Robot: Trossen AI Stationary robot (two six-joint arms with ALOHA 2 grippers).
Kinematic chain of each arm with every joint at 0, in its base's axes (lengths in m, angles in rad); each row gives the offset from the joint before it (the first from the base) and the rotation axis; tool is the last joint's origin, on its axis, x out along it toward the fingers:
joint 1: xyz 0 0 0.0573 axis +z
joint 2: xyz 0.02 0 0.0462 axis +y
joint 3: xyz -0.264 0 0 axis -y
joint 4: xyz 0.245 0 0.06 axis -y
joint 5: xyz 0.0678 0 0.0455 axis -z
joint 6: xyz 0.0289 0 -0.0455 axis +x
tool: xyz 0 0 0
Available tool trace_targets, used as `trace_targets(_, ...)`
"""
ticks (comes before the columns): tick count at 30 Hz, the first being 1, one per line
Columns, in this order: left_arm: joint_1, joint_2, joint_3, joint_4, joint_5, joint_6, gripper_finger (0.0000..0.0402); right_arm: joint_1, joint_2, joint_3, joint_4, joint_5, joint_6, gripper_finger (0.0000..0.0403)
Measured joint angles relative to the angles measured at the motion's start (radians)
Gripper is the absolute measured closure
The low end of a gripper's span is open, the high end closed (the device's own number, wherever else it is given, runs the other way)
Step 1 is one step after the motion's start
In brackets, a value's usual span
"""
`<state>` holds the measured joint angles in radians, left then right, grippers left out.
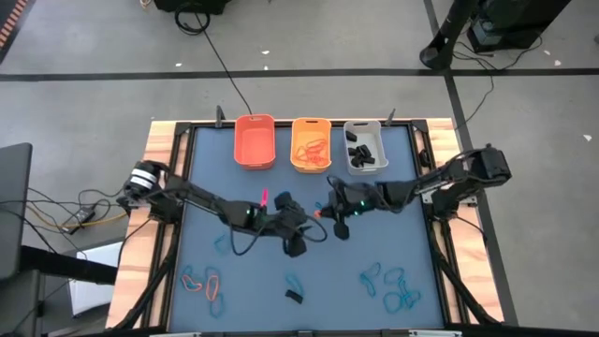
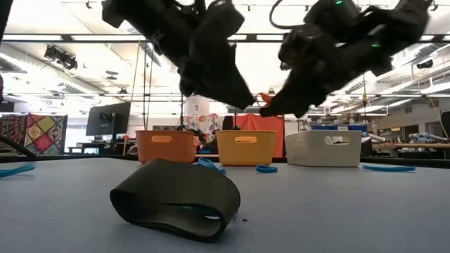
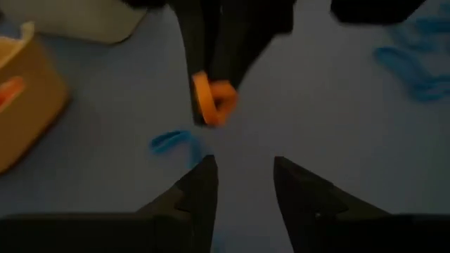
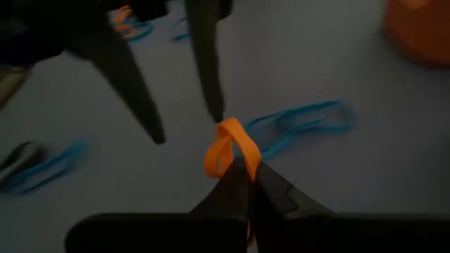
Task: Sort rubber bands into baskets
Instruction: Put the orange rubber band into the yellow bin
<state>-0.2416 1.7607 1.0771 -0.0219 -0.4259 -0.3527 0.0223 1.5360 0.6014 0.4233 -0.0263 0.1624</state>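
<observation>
Above the middle of the blue table [image 1: 206, 300] the two arms meet, tip to tip. The right gripper [image 4: 242, 172] is closed on a small orange rubber band [image 4: 228, 147], holding it in the air (the loop stands up from the pinched fingers). The left gripper [image 3: 242, 179] faces it with its fingers apart, holding nothing, very near the same band. Below them a blue band [image 4: 302, 123] lies on the table. At the far edge stand three baskets in a row: the orange basket [image 1: 254, 142], the yellow-orange basket [image 1: 311, 145] with orange bands inside, the grey-white basket [image 1: 365, 147] with black ones. A chunky black band [image 2: 176, 198] lies near the front edge.
</observation>
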Motion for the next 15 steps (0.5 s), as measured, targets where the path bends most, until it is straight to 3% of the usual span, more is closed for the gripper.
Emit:
trace_targets(7,0.098,-0.011,-0.048,-0.076,0.006,0.056,0.0257,-0.201,0.0,0.127,-0.149,0.006,-0.16,0.0395)
trace_targets(15,0.254,-0.062,-0.182,-0.001,0.16,0.091,0.0257,-0.419,0.0,0.207,-0.164,0.035,-0.262,0.0395)
